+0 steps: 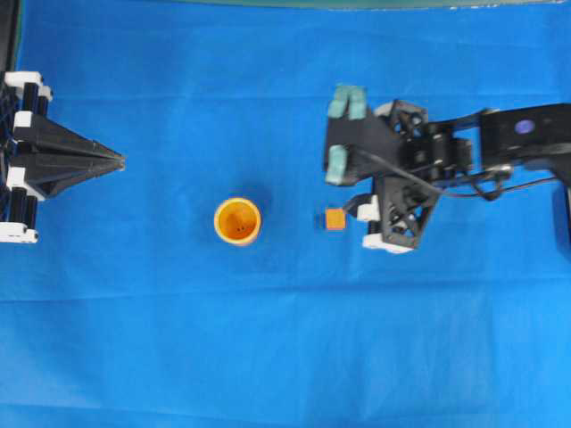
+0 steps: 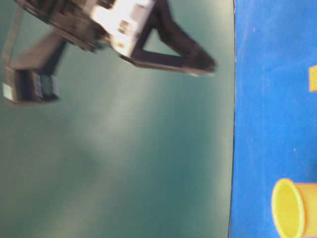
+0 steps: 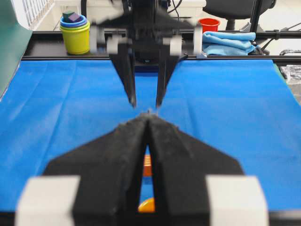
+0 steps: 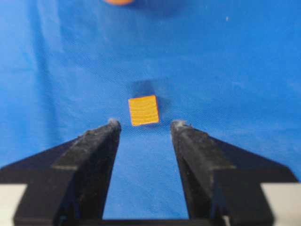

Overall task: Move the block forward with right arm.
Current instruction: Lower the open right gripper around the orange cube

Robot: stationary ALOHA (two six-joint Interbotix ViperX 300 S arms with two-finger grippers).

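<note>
The block (image 1: pixel 335 219), a small orange cube, lies on the blue cloth just left of the right arm (image 1: pixel 500 134). In the right wrist view the block (image 4: pixel 143 110) sits flat on the cloth just beyond the tips of my right gripper (image 4: pixel 145 125). That gripper is open with only bare cloth between its black fingers, and it does not touch the block. From the left wrist view, the right gripper (image 3: pixel 146 101) hangs tips-down above the cloth. My left gripper (image 1: pixel 119 161) is shut at the far left, well away from the block.
A round orange-yellow cup (image 1: pixel 237 220) stands upright on the cloth left of the block. Beyond the table's far edge are stacked cups (image 3: pixel 75 30), a red cup (image 3: pixel 209 23) and a folded blue cloth (image 3: pixel 228 40).
</note>
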